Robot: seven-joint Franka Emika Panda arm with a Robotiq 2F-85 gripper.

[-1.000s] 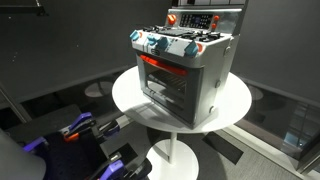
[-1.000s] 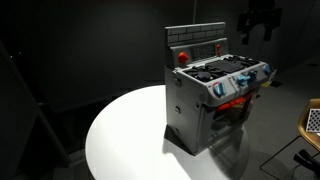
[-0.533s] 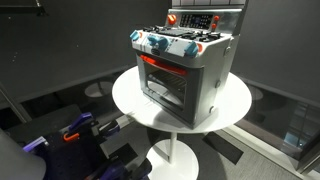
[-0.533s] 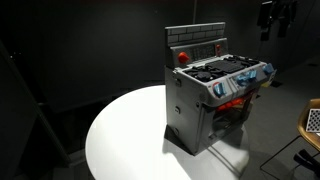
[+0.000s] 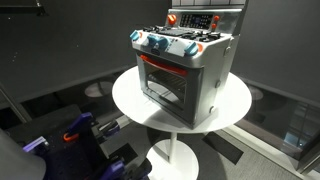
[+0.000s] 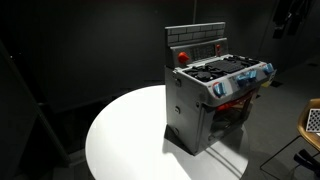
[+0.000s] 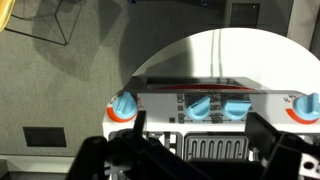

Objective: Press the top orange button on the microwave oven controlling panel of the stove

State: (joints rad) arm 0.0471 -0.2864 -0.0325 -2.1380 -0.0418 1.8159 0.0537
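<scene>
A grey toy stove stands on a round white table; it also shows in the second exterior view. It has blue knobs along the front and a back panel with orange-red buttons. One round orange-red button sits on that panel, and it also shows at the panel's end. My gripper hangs in the air high above and beside the stove, touching nothing. In the wrist view its dark fingers are spread apart and empty, looking down on the stove's knob row.
The table's white top extends around the stove. A small control strip sits between the knobs. Purple and black equipment lies on the floor near the table's base. A chair edge stands at the frame's side. The room is dark.
In the exterior view my gripper has drifted up and sideways, away from the stove toward the frame's corner. The stove has not moved.
</scene>
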